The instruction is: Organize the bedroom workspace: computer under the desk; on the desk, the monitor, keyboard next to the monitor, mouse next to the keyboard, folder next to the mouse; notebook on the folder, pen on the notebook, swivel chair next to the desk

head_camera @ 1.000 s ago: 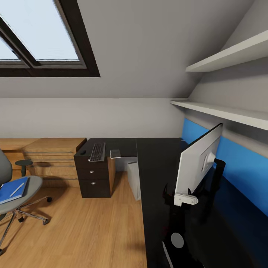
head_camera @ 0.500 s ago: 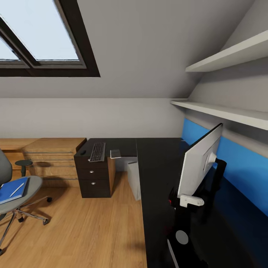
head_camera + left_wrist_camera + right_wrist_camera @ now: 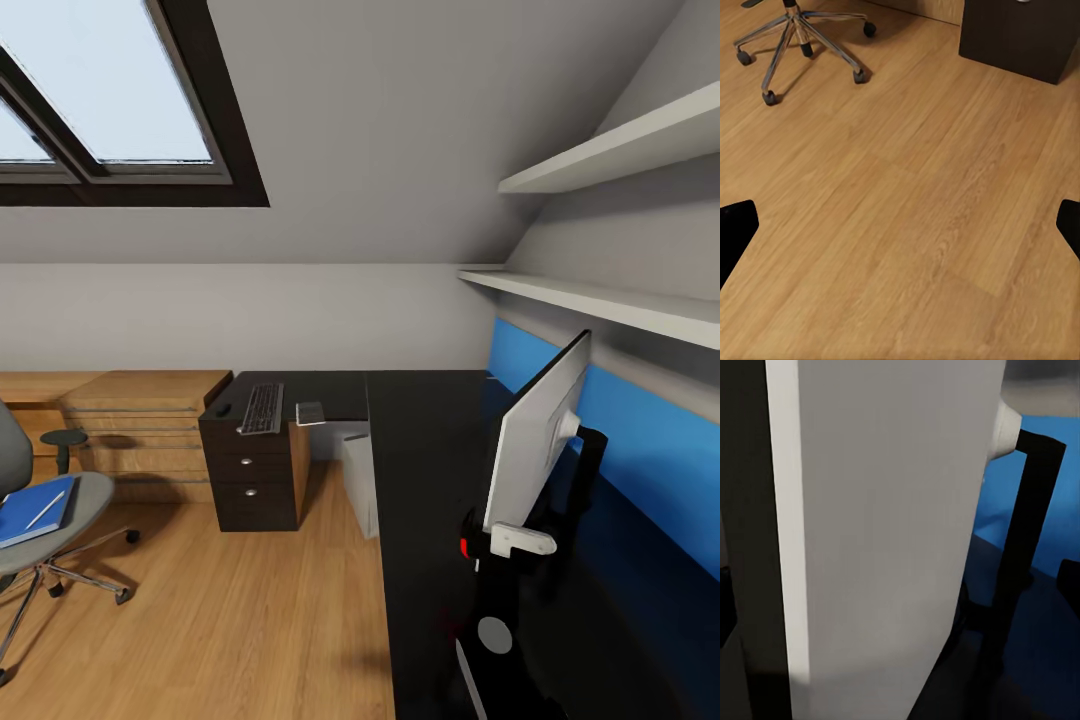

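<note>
Seen from the head camera in the attic bedroom: large L-shaped desk with glossy black top running along the right, under a bright blue wall panel and two pale wall shelves. Standing on the near right part of that top, edge-on, the wide thin monitor with silver-grey back on its black arm. At the monitor's lower near edge, the robot's right gripper, black fingers spread wide open; up close in the right wrist view, the grey panel and black arm against the blue wall. On the far left wing of the desk, above the black three-drawer unit: slim keyboard with dark grey keys, very small dark mouse just to its left, small grey flat object to its right. Tucked under the desk, the light grey-white computer tower. At far left on the wood plank floor, well apart from the desk, the grey fabric swivel chair, carrying the flat bright blue folder with the thin white pen lying on it. In the left wrist view, left gripper over bare floor, dark fingertips spread wide apart, chrome chair base beyond.
</note>
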You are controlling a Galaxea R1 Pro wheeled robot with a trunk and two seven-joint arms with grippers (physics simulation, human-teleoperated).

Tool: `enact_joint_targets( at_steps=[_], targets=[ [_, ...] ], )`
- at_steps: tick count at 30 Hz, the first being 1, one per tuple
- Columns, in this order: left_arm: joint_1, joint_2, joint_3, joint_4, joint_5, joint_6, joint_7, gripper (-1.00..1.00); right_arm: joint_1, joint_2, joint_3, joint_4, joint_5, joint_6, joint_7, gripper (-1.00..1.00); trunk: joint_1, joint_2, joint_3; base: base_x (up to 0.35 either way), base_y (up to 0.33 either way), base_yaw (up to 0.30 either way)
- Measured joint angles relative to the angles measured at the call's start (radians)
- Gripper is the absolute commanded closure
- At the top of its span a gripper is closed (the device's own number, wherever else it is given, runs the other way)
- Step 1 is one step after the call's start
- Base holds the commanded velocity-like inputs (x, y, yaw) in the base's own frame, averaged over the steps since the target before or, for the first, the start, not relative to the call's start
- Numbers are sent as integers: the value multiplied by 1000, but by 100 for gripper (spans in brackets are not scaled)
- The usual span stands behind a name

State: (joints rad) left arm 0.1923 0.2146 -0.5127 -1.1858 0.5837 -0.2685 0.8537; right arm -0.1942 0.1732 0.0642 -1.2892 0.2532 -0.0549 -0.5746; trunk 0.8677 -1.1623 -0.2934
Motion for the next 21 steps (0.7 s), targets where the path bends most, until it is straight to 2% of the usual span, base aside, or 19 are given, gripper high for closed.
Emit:
enact_joint_targets(
  at_steps=[8, 14, 21],
  targets=[
    [0, -1, 0, 0, 0, 0, 0, -100, 0, 0, 0, 1, 1, 0, 1, -100, 0, 0, 0, -64, -62, 0],
    [0, -1, 0, 0, 0, 0, 0, -100, 0, 0, 0, 6, 0, 0, 1, -100, 0, 0, 0, -159, -271, 0],
    [0, -1, 0, 0, 0, 0, 0, -100, 0, 0, 0, 9, 2, 0, 2, -100, 0, 0, 0, -26, -331, 0]
  ],
)
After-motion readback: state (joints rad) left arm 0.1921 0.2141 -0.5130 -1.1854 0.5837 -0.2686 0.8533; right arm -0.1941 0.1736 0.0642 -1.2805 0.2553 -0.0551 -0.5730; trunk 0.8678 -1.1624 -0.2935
